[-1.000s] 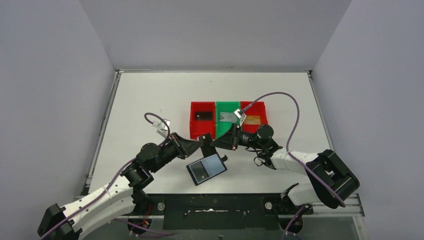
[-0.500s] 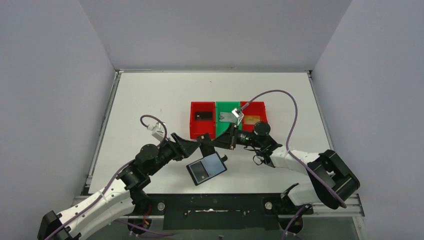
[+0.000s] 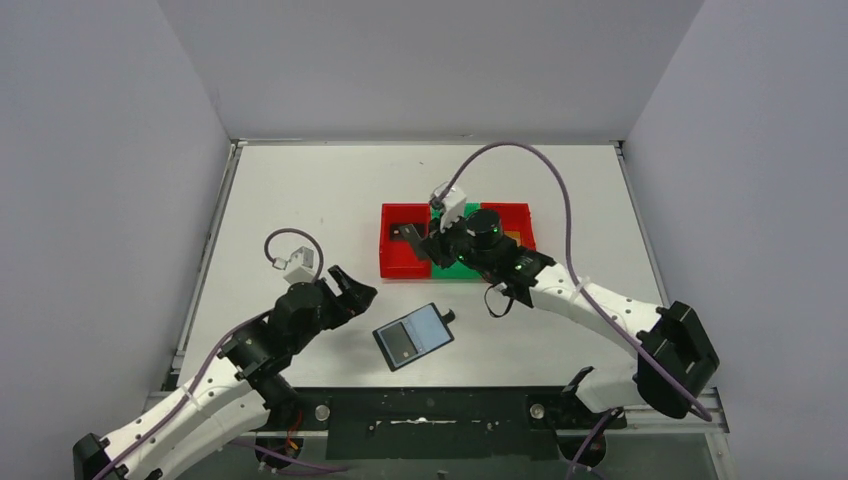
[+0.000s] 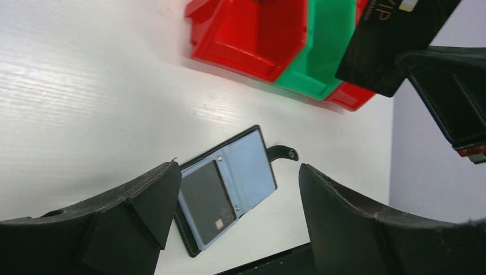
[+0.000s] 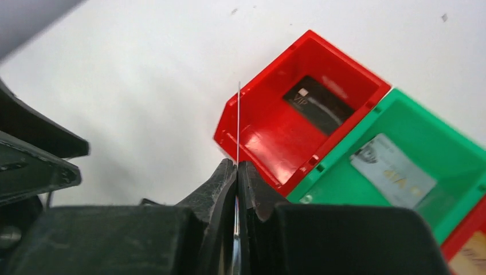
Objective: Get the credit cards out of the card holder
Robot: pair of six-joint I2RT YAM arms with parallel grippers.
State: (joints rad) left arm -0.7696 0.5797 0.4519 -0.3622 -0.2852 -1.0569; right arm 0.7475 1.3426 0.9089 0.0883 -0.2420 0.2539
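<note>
The black card holder (image 3: 413,336) lies open on the white table, its grey-blue inner face up. In the left wrist view the card holder (image 4: 226,192) has a dark credit card (image 4: 205,197) in its left pocket. My left gripper (image 3: 352,288) hangs open and empty just left of it, and the left gripper (image 4: 239,172) frames the holder between its jaws. My right gripper (image 5: 238,166) is shut on a black credit card (image 5: 238,120), seen edge-on, at the near edge of the left red bin (image 5: 269,143). That same card (image 4: 395,40) shows in the left wrist view.
Three bins stand in a row behind the holder: the left red bin (image 3: 398,262) with a black card (image 5: 314,102), a green bin (image 5: 344,189) with a silver card (image 5: 391,169), and a right red bin (image 3: 515,222) with a gold card (image 5: 471,259).
My left gripper has opened and drawn back to the left, away from the card. My right gripper has carried the black card backward to the bins.
</note>
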